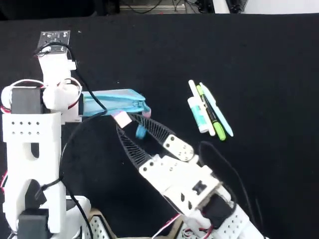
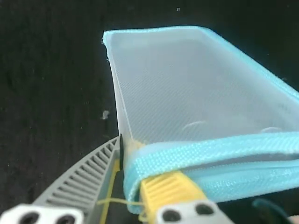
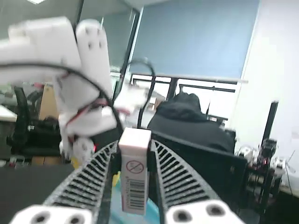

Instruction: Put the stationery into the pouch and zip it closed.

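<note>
Firstly, nearest the arm bases in the high view, the right gripper (image 1: 124, 122) reached in from the lower right over the black table (image 1: 249, 59). Its 2 dark ribbed fingers were clamped on a small white eraser (image 1: 121, 118). The right wrist view showed the same grip: the eraser (image 3: 134, 172) stood upright between the fingers (image 3: 100, 172), pinched on both sides.

Just beyond, the eraser sat touching or right at the near end of the pouch (image 1: 117, 101), a pale mesh bag with light-blue trim held up above the table. I could not tell whether its mouth was open there.

At the pouch's other end was the left gripper (image 2: 128, 158), closed on the pouch (image 2: 187, 93). Its grey ribbed finger (image 2: 88, 172) lay along one side of the corner and its yellow finger (image 2: 163, 189) pressed on the blue zipper tape (image 2: 224, 149).

Farther out and well apart from the pouch, 4 pieces of stationery lay side by side on the table: a white tube (image 1: 198, 112), a white pen, a green highlighter (image 1: 212, 117) and a light-blue pen (image 1: 219, 112).
</note>
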Motion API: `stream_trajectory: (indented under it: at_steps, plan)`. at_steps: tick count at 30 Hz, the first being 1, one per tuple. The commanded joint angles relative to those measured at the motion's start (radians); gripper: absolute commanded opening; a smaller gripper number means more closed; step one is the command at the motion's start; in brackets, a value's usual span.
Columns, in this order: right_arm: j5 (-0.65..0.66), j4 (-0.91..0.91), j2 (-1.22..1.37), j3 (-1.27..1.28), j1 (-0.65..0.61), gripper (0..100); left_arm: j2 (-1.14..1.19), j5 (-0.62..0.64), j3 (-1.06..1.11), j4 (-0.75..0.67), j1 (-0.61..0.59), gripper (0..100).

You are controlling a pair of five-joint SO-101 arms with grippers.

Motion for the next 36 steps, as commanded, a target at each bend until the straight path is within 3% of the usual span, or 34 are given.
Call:
stream_trajectory:
  at_steps: [1, 12, 36]
  plan:
    - [0.011, -0.031, 0.091, -0.150, -0.005, 1.1, -0.003, -0.009, -0.059, 0.015, 0.010, 3]
    - [0.006, -0.229, 0.472, -0.237, -0.009, 1.1, -0.005, -0.011, -0.059, 0.035, 0.008, 3]
    - [0.009, -0.295, 0.503, -0.102, 0.040, 1.1, -0.005, -0.011, -0.062, 0.037, 0.012, 3]
